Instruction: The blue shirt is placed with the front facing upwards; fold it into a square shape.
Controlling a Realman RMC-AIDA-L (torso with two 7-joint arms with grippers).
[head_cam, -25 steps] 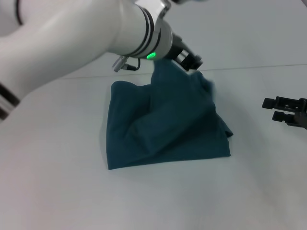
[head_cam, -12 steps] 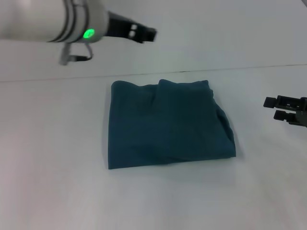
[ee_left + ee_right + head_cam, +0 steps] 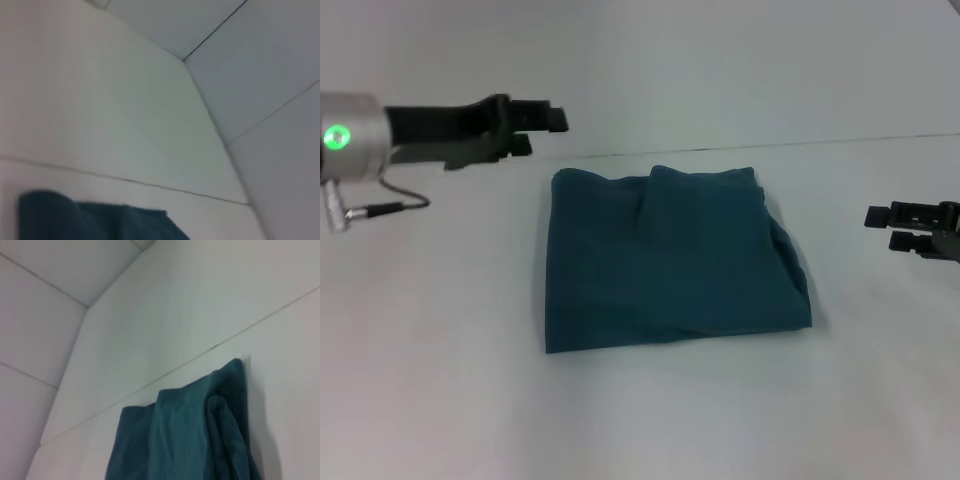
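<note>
The blue shirt (image 3: 670,262) lies folded into a rough square in the middle of the white table, plain side up, with a raised fold along its far edge. No lettering shows. My left gripper (image 3: 547,134) hovers open and empty above the table, beyond the shirt's far left corner and clear of the cloth. My right gripper (image 3: 881,229) is parked open at the table's right side, apart from the shirt. In the left wrist view a strip of the shirt (image 3: 90,222) shows, and the right wrist view takes in the shirt's far edge (image 3: 195,435).
The white table (image 3: 430,350) has a seam across its top just behind the shirt. A grey cable (image 3: 380,208) hangs from the left arm.
My left gripper let go of the lifted shirt edge and drew back to the left. The cloth settled flat into a square. The right arm stayed still.
</note>
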